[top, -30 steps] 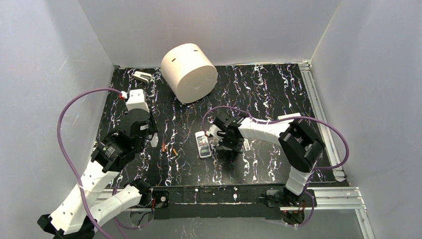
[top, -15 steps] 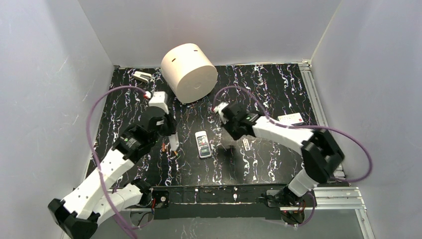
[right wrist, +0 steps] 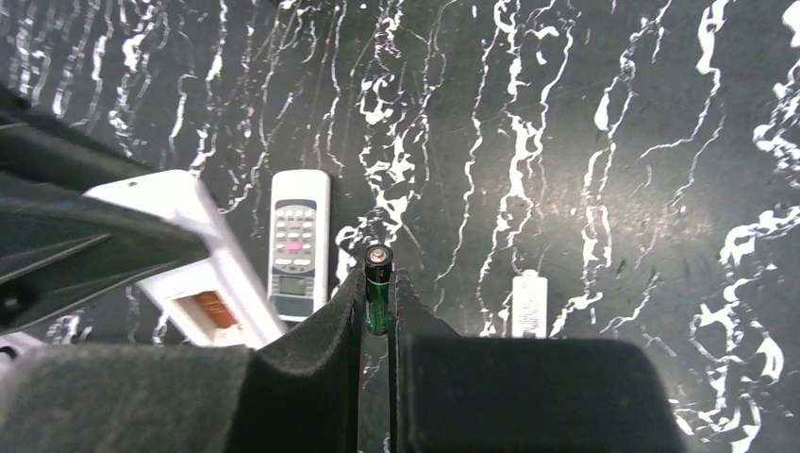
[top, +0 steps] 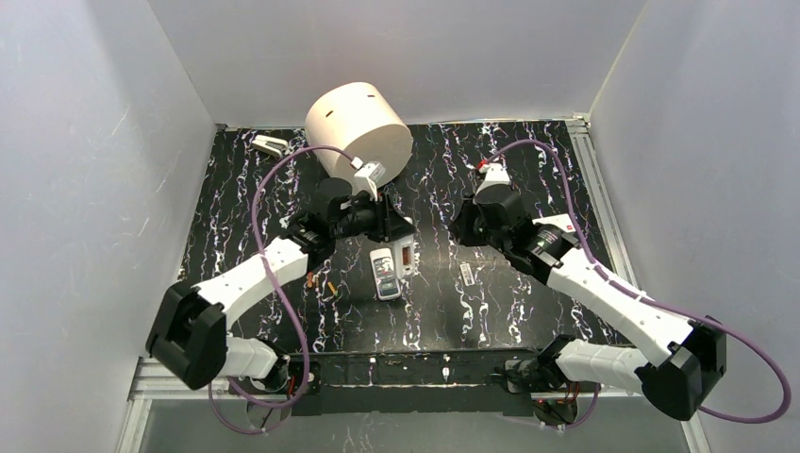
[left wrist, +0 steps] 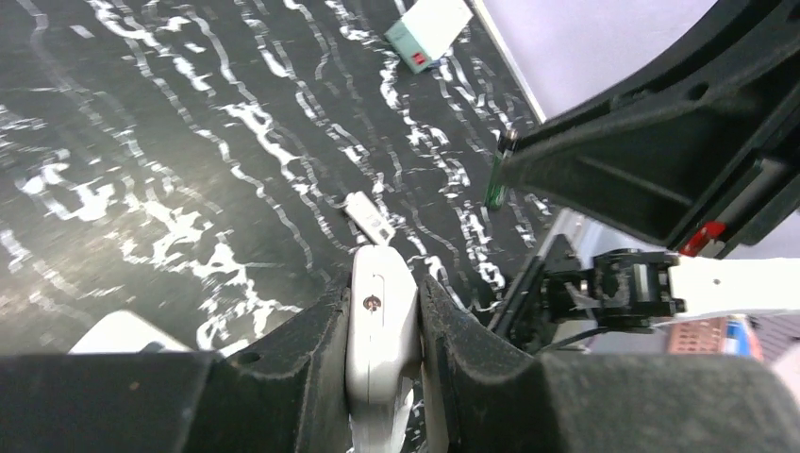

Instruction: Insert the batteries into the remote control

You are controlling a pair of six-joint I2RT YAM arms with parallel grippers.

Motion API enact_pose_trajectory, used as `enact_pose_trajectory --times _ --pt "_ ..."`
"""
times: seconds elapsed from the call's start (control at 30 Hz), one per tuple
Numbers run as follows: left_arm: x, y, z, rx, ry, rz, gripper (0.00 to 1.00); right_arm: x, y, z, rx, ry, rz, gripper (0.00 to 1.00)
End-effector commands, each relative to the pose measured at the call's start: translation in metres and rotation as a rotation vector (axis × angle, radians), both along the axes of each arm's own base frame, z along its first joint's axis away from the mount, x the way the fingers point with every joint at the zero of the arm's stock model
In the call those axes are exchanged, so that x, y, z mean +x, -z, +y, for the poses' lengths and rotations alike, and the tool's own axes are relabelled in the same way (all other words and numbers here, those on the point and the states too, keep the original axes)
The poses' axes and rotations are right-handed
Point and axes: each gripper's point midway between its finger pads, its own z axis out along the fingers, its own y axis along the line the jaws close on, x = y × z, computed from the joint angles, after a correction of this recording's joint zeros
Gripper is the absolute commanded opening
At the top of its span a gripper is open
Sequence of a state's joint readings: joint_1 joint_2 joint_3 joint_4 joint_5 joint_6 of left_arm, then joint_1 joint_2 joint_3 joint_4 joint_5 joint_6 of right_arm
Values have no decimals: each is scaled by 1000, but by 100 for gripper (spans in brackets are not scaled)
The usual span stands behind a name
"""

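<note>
Orange-red batteries (top: 331, 287), two of them, lie loose on the black marbled table (top: 528, 160), just left of the flat remote (top: 384, 275), which rests buttons-up at centre with neither arm on it. A small white cover piece (top: 466, 274) sits on the table to that remote's right, near it but apart.

Just beyond the flat remote, on its right side, the left gripper (left wrist: 382, 283) is clamped tight on the sides of a second, lifted remote (right wrist: 234, 281). This one is held off the table with its back turned up and its battery bay (right wrist: 212, 310) uncovered; the bay looks empty. Farther right of the flat remote and a little beyond it, the right gripper (right wrist: 377, 294) pinches a green battery (right wrist: 377, 269) between nearly closed fingers. The battery's free end pokes past the fingertips, near the lifted remote but not touching it. A cream drum (top: 358, 137) stands well beyond the flat remote.

On this showing the job is barely begun. The cover is off and one cell is in hand, but none appears seated, and the two orange-red cells have yet to be picked up.
</note>
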State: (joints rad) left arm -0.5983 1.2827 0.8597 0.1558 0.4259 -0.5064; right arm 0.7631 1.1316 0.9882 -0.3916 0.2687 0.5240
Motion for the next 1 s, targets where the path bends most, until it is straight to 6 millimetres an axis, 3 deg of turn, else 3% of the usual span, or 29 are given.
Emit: enact_pose_trajectory --times 0.0,0.2,0.43,0.73,0.97 --pt "1 -56 -31 -244 136 -62 0 -12 -20 12 179 6 15 1" --pt "11 -56 -33 -397 130 9 0 -27 -40 33 271 -138 -56 1" --pt "18 -46 -30 -434 49 136 0 -29 -48 54 225 -206 -121 1" --pt "18 -30 -28 -398 -12 302 0 -28 -38 74 100 -262 -218 1" --pt "16 -29 -27 -372 -17 347 0 -24 -36 76 37 -289 -294 1"
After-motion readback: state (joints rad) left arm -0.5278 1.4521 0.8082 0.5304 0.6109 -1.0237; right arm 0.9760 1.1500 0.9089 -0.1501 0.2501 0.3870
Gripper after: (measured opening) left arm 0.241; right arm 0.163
